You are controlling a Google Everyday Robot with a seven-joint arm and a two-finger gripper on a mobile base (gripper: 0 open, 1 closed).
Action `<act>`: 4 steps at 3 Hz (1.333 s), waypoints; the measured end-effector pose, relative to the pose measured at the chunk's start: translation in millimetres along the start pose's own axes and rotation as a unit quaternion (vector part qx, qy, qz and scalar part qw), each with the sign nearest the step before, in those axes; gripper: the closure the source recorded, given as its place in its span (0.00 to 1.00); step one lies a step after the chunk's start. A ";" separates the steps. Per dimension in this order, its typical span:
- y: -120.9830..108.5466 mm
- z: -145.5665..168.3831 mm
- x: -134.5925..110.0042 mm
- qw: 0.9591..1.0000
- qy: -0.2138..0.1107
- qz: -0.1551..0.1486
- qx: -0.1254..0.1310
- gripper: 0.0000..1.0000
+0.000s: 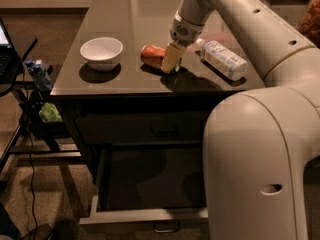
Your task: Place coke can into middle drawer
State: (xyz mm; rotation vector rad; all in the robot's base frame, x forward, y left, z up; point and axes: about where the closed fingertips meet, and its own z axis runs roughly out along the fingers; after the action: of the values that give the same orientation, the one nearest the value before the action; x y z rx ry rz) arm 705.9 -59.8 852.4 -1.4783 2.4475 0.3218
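On the dark glossy tabletop [125,24], the gripper [170,63] touches the small red-orange soda can [152,55] at its right end; whether it grips, I cannot tell.

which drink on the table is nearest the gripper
The small red-orange soda can, beside the gripper on the tabletop; the clear white-labelled bottle lies farther off.

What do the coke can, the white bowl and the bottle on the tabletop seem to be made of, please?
The coke can, lying on its side beside the hand, looks like thin painted metal: glossy red-orange wall. The bowl seems glazed ceramic or hard plastic: smooth, plain white. The bottle looks like clear plastic with a white label wrap.
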 end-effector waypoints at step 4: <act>30.0 -13.4 -19.3 1.000 -0.002 0.016 0.009 1.00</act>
State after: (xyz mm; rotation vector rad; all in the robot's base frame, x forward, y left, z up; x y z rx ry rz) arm 686.5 -34.4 873.1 -1.4310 2.4660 0.3078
